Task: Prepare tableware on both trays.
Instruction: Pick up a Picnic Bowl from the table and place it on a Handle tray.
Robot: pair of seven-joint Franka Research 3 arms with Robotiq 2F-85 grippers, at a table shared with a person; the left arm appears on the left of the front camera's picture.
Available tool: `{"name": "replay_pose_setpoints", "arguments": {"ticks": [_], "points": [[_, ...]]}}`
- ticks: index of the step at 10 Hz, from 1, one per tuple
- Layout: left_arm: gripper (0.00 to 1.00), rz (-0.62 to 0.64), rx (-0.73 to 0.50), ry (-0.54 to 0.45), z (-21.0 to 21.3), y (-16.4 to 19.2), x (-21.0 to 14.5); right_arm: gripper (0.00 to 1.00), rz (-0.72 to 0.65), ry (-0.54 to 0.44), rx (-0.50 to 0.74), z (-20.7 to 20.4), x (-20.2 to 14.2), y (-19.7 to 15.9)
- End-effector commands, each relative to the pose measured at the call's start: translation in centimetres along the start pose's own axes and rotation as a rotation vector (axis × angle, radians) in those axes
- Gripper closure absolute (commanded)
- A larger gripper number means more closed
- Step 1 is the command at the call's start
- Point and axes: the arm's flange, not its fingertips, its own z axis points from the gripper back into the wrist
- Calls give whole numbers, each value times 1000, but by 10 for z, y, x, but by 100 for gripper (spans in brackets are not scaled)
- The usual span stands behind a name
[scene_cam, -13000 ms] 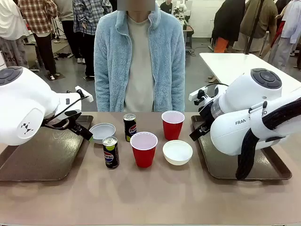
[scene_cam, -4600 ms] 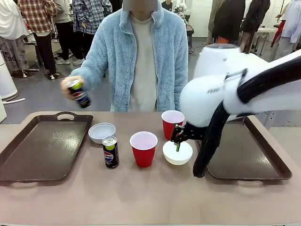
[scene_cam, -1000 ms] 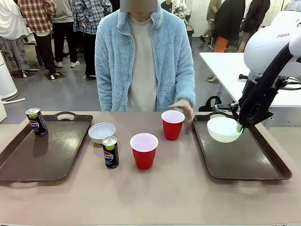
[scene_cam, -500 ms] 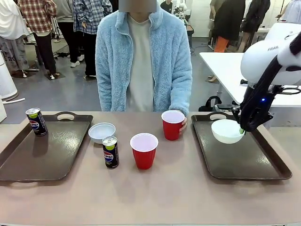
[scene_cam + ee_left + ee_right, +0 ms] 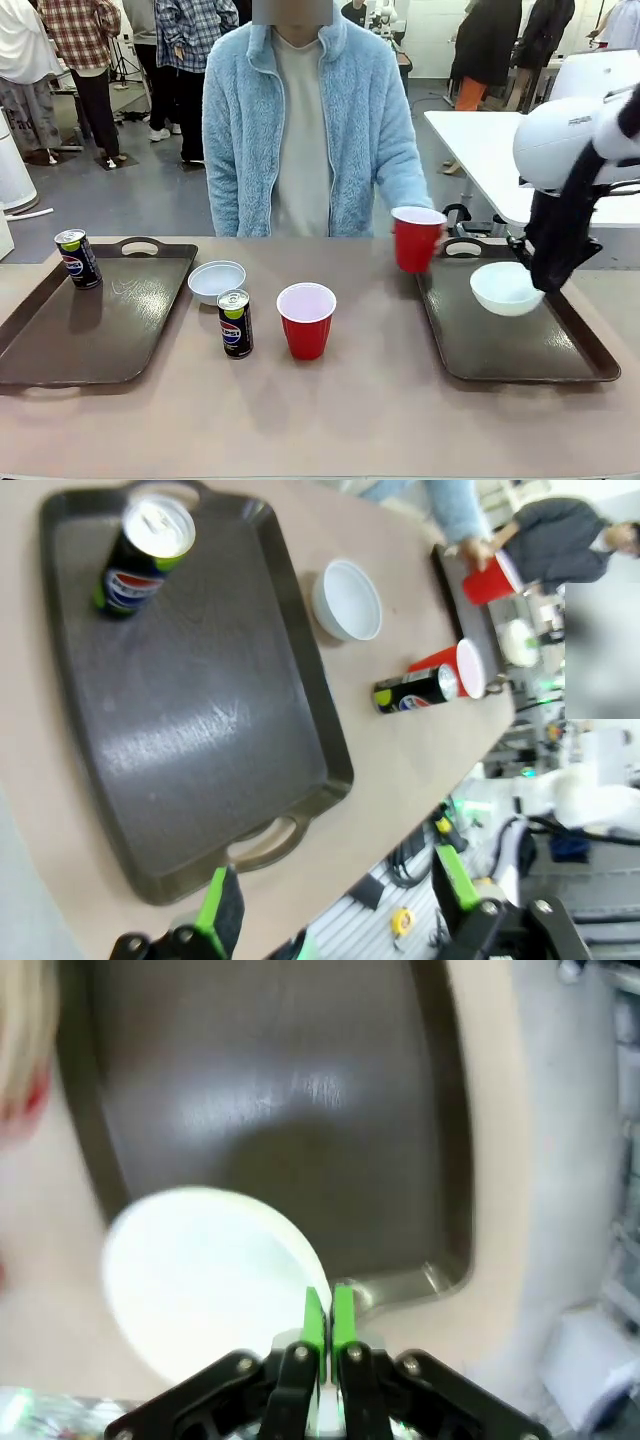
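Observation:
My right gripper (image 5: 534, 276) is shut on the right rim of a white bowl (image 5: 505, 288), which is above the right tray (image 5: 520, 345). In the right wrist view the green pads (image 5: 327, 1320) pinch the bowl's (image 5: 200, 1270) edge over the tray (image 5: 280, 1080). The person's hand holds a red cup (image 5: 416, 238) in the air by that tray's far left corner. A Pepsi can (image 5: 77, 258) stands on the left tray (image 5: 100, 330). My left gripper (image 5: 337, 900) hangs open out of the front view.
On the table between the trays stand a second white bowl (image 5: 217, 280), a second can (image 5: 236, 323) and a second red cup (image 5: 306, 318). The person stands at the far side. A white table is behind on the right.
The right gripper has carried the bowl right, over the right tray. The person has lifted the far red cup and moved it toward that tray.

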Motion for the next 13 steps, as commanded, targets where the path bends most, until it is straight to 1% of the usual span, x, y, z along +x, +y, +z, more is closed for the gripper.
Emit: {"name": "replay_pose_setpoints", "arguments": {"ticks": [1, 2, 4, 6, 8, 9, 10, 12, 13], "points": [[0, 5, -12, -10, 2, -1, 0, 96, 263, -89, 16, 32, -91, -15], [0, 5, -12, -10, 2, -1, 0, 96, 235, -67, 7, 29, -91, -18], [0, 5, -12, -10, 2, -1, 0, 96, 208, -20, 30, 22, -75, -19], [0, 5, -12, -10, 2, -1, 0, 96, 202, -14, 31, 20, -69, -17], [0, 5, -12, -10, 2, -1, 0, 96, 172, -34, 33, 16, -65, -10], [0, 5, -12, -10, 2, -1, 0, 96, 120, -65, 72, 13, -56, -6], [0, 5, -12, -10, 2, -1, 0, 96, 106, -58, 82, 4, -47, 0], [0, 5, -12, -10, 2, -1, 0, 96, 107, -17, 85, -21, -20, 15], [0, 5, -12, -10, 2, -1, 0, 96, 112, -1, 106, -31, -8, 18]]}}
